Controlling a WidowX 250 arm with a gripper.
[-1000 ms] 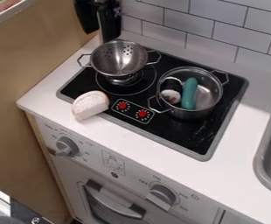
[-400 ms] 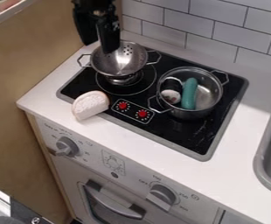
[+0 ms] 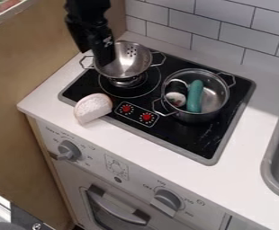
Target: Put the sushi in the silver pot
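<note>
The black gripper (image 3: 95, 56) hangs over the left part of the colander at the upper left, open, with nothing visible between its fingers. Inside the silver pot (image 3: 213, 114), on the right of the stove, lies the sushi (image 3: 176, 99), white with a black wrap, against the pot's left side. A teal, rounded long object (image 3: 194, 96) lies beside it in the same pot.
The metal colander (image 3: 128, 68) stands on the back left burner. A white bread-like piece (image 3: 94, 108) rests at the stove's (image 3: 178, 137) front left edge. A grey sink (image 3: 273, 167) is at the right, tiled wall behind.
From the top edge, the gripper has come down and slightly left, over the colander. The sushi, the teal object and the pot have stayed in place.
</note>
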